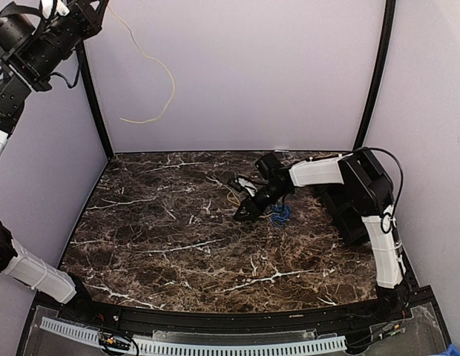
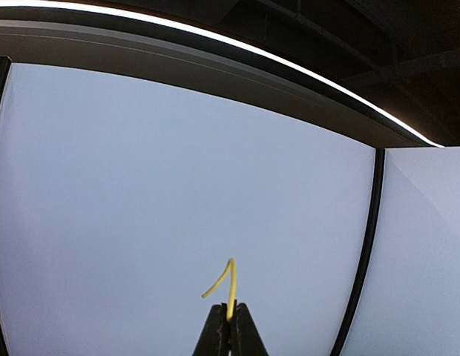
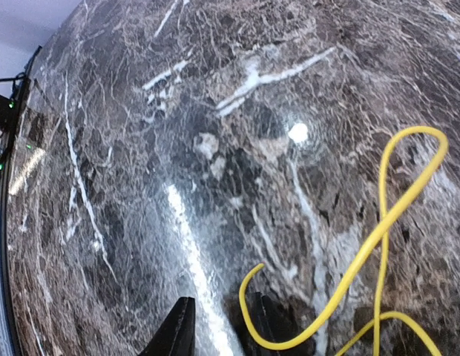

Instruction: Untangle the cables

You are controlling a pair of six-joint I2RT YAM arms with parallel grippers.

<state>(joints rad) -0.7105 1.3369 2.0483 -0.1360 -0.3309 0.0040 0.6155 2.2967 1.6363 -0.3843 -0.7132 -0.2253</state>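
Up top left: yellow cable pinched in left jaws, hanging free; best laid well apart.
On the tabletop: right jaws spread beside the bundle.

"Where are the cables?"

"A small cable pile lies on the table, right of the middle and nearer the far edge. The right gripper is low over its left side."

"Any more?"

"One long cable hangs high above the far left corner, pinched in the left gripper."
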